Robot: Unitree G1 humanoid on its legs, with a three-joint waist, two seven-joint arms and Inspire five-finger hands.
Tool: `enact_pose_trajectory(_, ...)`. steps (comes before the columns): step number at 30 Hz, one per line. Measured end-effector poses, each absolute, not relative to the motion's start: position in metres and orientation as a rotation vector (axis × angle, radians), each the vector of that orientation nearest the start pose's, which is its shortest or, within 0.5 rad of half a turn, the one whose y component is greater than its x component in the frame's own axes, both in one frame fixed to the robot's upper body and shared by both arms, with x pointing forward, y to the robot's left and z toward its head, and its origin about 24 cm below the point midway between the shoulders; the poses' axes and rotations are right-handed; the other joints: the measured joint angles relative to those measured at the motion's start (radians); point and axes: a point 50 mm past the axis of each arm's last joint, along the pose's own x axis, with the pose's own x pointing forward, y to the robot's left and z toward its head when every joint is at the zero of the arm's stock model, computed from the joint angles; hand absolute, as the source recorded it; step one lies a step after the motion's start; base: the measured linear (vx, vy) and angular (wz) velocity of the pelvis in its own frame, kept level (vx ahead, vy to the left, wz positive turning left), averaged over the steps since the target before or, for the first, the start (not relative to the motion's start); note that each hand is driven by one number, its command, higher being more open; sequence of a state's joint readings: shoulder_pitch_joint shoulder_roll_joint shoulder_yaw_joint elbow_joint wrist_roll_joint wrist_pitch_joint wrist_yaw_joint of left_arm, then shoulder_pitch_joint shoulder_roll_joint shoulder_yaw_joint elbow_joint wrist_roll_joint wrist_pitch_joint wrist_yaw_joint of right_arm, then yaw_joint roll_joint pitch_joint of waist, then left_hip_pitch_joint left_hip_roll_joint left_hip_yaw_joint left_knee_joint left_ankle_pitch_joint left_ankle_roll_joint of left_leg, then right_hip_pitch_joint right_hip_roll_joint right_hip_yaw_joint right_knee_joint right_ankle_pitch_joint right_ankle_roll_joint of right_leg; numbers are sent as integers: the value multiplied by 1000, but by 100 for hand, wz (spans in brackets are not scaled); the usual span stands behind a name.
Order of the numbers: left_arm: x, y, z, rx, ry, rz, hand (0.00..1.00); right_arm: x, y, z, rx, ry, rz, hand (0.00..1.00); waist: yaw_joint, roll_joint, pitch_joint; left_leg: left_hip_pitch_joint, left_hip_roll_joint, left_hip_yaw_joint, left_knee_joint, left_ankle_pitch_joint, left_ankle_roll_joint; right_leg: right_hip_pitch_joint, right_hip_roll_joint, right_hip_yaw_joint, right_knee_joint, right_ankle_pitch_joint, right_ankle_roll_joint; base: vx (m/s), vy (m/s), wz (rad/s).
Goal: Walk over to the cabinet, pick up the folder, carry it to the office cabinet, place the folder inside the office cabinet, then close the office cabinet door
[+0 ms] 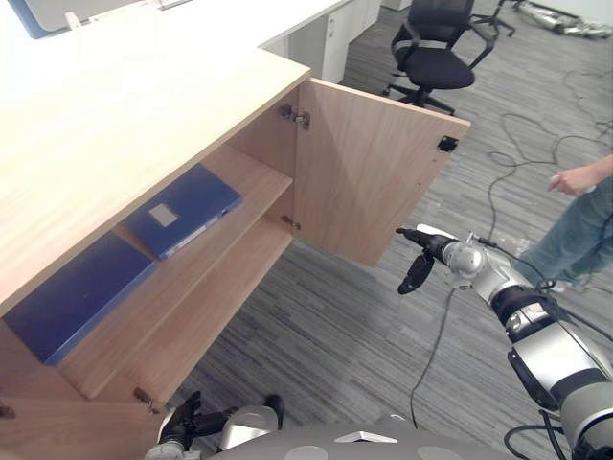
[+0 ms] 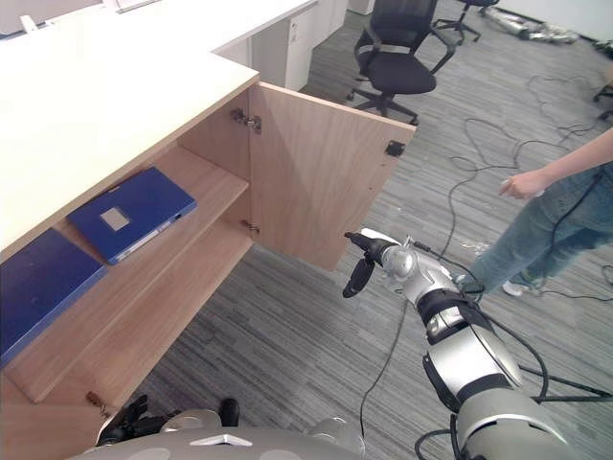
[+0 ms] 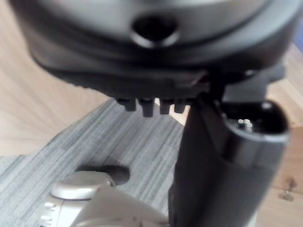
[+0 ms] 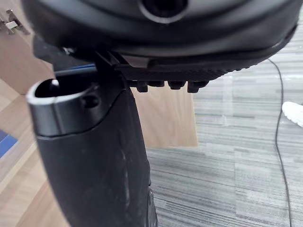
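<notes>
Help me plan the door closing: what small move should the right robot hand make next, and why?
Probably reach the right robot hand round the free edge of the open door to its far face. The folder already lies on the shelf, and the hand hangs apart from the door on its inner side, where a push would open it wider.

From where I stand, the right arm (image 1: 546, 356) at the lower right of the frame is made of rounded silver-grey shells, parted by black rings. A polished silver ball (image 1: 466, 259) sits at its wrist. The right hand (image 1: 428, 251) is matte black with a white cover (image 1: 437, 231) along its top. Close up, the right thumb (image 4: 90, 161) is a thick black cylinder with a pale rim. At lower left, the left hand (image 1: 182, 425) is just as dark, on a silver cuff (image 1: 247, 422). The left thumb (image 3: 222, 179) carries a small bright screw (image 3: 244, 124).
</notes>
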State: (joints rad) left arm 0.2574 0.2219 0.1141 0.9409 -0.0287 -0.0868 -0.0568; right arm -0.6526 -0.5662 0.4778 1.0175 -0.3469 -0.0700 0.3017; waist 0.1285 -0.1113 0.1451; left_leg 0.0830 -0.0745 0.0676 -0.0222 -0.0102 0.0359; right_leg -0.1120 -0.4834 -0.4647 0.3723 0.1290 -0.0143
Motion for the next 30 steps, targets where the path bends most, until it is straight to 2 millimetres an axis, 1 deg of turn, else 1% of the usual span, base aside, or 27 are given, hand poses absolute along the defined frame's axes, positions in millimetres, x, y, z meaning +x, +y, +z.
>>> enact_pose_trajectory(1,52,252,-149,102,1086,218,100,333,-252,16,-1083,554,428,100,-3,1,0,1,1,2,2,-1,2,-9,1,16,8,10,2,141,42,-12)
enact_pose_trajectory(2,54,251,-149,99,1084,214,100,332,-255,16,-1064,560,411,100,-11,13,10,8,10,1,2,-4,7,-41,2,50,48,26,6,80,9,-9)
enact_pose_trajectory(3,56,249,-150,94,1084,213,100,331,-257,16,-1058,562,405,100,-14,26,19,15,22,1,3,-6,9,-50,17,74,55,10,6,78,-10,-6)
enact_pose_trajectory(4,59,245,-151,80,1083,208,100,331,-257,15,-1055,564,404,100,-23,55,37,26,54,1,4,-7,9,-58,73,121,42,-55,36,46,-29,-2)
enact_pose_trajectory(5,61,243,-152,75,1083,206,100,329,-258,13,-1051,572,402,100,-28,70,48,32,76,1,5,-7,7,-73,123,152,19,-74,53,38,-34,0)
enact_pose_trajectory(6,62,244,-152,75,1081,207,100,327,-260,11,-1044,579,400,100,-27,69,48,32,81,1,8,-12,0,-82,139,168,2,-73,57,45,-60,9)
enact_pose_trajectory(7,64,245,-151,78,1075,210,100,321,-264,5,-1022,599,387,100,-24,57,55,33,82,-2,23,-23,-16,-81,157,199,-50,-67,66,72,-151,17)
enact_pose_trajectory(8,65,247,-150,80,1070,216,100,316,-267,0,-1005,620,377,100,-21,39,61,32,81,-9,42,-40,-34,-77,160,220,-97,-52,85,64,-142,19)
enact_pose_trajectory(9,65,249,-150,80,1069,222,100,314,-268,-2,-996,628,376,100,-20,29,64,30,81,-12,55,-51,-45,-74,159,230,-115,-41,90,58,-261,15)
enact_pose_trajectory(10,62,255,-149,83,1073,244,100,310,-265,-9,-968,640,379,100,-20,0,66,28,81,-17,78,-76,-71,-63,158,256,-151,-17,99,46,-311,13)
enact_pose_trajectory(11,59,263,-147,101,1080,256,100,303,-261,-18,-927,654,384,100,-21,-36,63,26,80,-27,97,-104,-101,-35,157,267,-185,-28,124,58,-401,10)
enact_pose_trajectory(12,58,264,-148,98,1086,266,100,300,-263,-22,-911,665,376,100,-17,-29,64,26,100,-33,107,-120,-118,-25,172,255,-193,-50,155,63,-390,15)
enact_pose_trajectory(13,59,257,-150,67,1085,273,100,293,-267,-28,-889,693,362,100,-29,1,47,8,156,-42,114,-132,-144,-23,224,221,-203,-69,142,74,-305,8)
enact_pose_trajectory(14,58,254,-151,48,1089,282,100,287,-271,-33,-872,717,347,100,-32,20,41,2,191,-47,110,-134,-163,-24,257,207,-207,-78,127,121,-342,14)
enact_pose_trajectory(15,58,251,-153,35,1095,284,100,277,-275,-41,-843,757,332,100,-42,47,27,-6,241,-55,104,-138,-190,-27,302,187,-199,-98,103,156,-316,14)
enact_pose_trajectory(16,57,250,-153,31,1097,290,100,269,-277,-49,-818,791,321,100,-50,59,21,-8,273,-67,98,-140,-209,-27,330,163,-180,-120,87,200,-354,28)
enact_pose_trajectory(17,58,251,-153,30,1094,293,100,258,-279,-58,-787,824,307,100,-57,68,16,-7,303,-84,89,-133,-223,-27,353,136,-156,-146,78,223,-338,58)
enact_pose_trajectory(18,64,251,-152,19,1075,302,100,241,-284,-71,-716,874,268,100,-73,69,14,-14,335,-117,85,-117,-245,-26,365,90,-115,-188,59,162,-219,78)
enact_pose_trajectory(19,69,251,-151,8,1063,306,100,232,-286,-77,-678,899,243,100,-86,67,12,-27,347,-129,86,-104,-252,-26,364,58,-92,-206,52,205,-277,118)
enact_pose_trajectory(20,78,249,-150,-4,1038,302,100,214,-290,-88,-583,949,175,100,-105,54,4,-59,359,-124,79,-66,-249,-24,357,0,-65,-233,41,192,-250,130)
enact_pose_trajectory(21,88,246,-148,-11,1010,292,100,200,-292,-97,-491,983,108,100,-113,41,-5,-84,365,-90,62,-17,-236,-23,352,-48,-64,-243,28,223,-291,122)
enact_pose_trajectory(22,93,245,-147,-17,996,287,100,195,-293,-100,-458,993,77,100,-118,38,-7,-93,369,-65,54,2,-225,-18,352,-66,-70,-243,25,162,-187,113)
enact_pose_trajectory(23,101,240,-146,-29,982,278,100,186,-297,-104,-391,1007,6,100,-132,39,-8,-101,382,11,51,25,-213,14,357,-109,-100,-245,22,112,-128,83)
enact_pose_trajectory(24,102,238,-146,-29,982,270,100,182,-300,-105,-365,1012,-23,100,-134,43,-10,-99,386,45,51,30,-211,30,363,-120,-114,-245,22,118,-124,75)
enact_pose_trajectory(25,102,235,-147,-24,984,254,100,177,-304,-106,-315,1013,-83,100,-133,52,-16,-80,393,89,47,34,-217,60,381,-127,-137,-243,19,70,-89,25)
enact_pose_trajectory(28,98,234,-148,-7,996,239,100,183,-310,-101,-207,956,-206,100,-131,69,-51,-70,396,111,13,39,-227,63,398,-120,-176,-223,19,18,-23,-5)
enact_pose_trajectory(30,99,233,-147,2,996,224,100,190,-312,-96,-175,922,-249,100,-133,78,-57,-74,387,128,-4,46,-238,51,399,-103,-203,-199,26,-46,79,-19)
